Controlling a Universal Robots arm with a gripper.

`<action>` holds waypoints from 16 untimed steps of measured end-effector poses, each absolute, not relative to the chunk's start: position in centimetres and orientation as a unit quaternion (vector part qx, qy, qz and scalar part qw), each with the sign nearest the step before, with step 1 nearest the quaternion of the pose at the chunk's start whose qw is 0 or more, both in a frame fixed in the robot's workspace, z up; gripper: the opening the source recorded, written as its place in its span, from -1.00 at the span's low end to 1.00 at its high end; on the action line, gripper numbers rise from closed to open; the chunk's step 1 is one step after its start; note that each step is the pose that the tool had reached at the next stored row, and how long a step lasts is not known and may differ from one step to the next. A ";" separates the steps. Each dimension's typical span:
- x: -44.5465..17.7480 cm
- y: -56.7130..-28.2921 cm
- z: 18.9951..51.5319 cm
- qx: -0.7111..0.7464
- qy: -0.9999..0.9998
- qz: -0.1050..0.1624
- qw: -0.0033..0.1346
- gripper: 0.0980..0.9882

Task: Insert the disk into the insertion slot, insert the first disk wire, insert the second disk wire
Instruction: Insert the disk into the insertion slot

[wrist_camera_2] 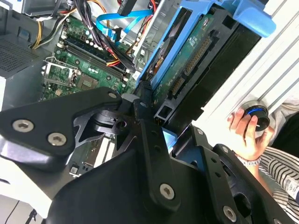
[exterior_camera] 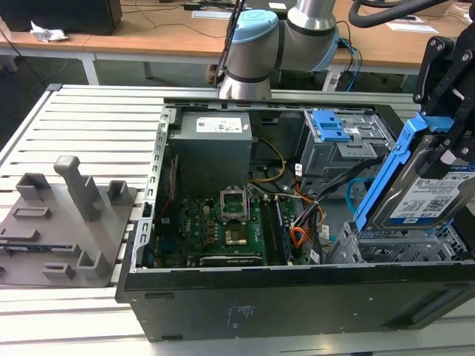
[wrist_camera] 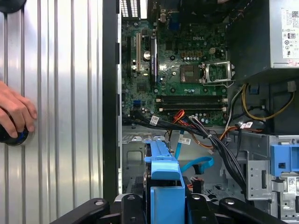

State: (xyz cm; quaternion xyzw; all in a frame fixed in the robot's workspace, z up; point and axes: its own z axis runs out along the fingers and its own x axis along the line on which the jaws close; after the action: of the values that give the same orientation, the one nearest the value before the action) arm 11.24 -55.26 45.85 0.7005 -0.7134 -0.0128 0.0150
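Observation:
My gripper (exterior_camera: 444, 144) is shut on the disk (exterior_camera: 427, 199), a silver drive in a blue carrier (exterior_camera: 386, 174). It holds the disk tilted just above the insertion slot (exterior_camera: 393, 248), the light grey perforated cage at the exterior view's right of the open computer case. In the second wrist view one black finger (wrist_camera_2: 145, 105) presses the carrier's edge beside the disk (wrist_camera_2: 196, 56). The first wrist view has the blue carrier (wrist_camera: 163, 179) between the finger bases. The second disk wire (exterior_camera: 355, 189) (wrist_camera: 196, 164) loops light blue beside the cage. The first disk wire (exterior_camera: 299, 236) (wrist_camera: 180, 116) lies loose over the board's edge.
A taller grey cage with a blue latch (exterior_camera: 332, 130) stands behind the slot. The power supply (exterior_camera: 211, 148) and motherboard (exterior_camera: 223, 222) fill the case. A grey fixture (exterior_camera: 67, 215) sits on the slatted table at the exterior view's left. A person's hand (wrist_camera_2: 247, 130) (wrist_camera: 14, 112) rests on a round knob.

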 end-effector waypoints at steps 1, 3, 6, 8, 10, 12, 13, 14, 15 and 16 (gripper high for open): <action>11.2 -55.3 45.8 0.701 -0.713 -0.013 0.015 -0.40; 11.2 -55.3 45.7 0.701 -0.713 -0.013 0.015 -0.40; 11.2 -55.3 45.5 0.701 -0.713 -0.013 0.015 -0.40; 11.2 -55.3 45.3 0.701 -0.713 -0.013 0.015 -0.40; 11.2 -55.3 45.1 0.701 -0.713 -0.013 0.015 -0.40; 11.2 -55.3 45.0 0.701 -0.713 -0.013 0.015 -0.40; 11.2 -55.3 44.9 0.701 -0.713 -0.013 0.015 -0.40; 11.2 -55.3 44.7 0.700 -0.713 -0.013 0.015 -0.40; 11.3 -55.2 44.5 0.700 -0.713 -0.013 0.015 -0.40; 11.3 -55.1 44.4 0.701 -0.713 -0.013 0.015 -0.40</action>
State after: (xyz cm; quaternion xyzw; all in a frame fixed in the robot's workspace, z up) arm 11.32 -55.13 44.42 0.7005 -0.7134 -0.0129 0.0150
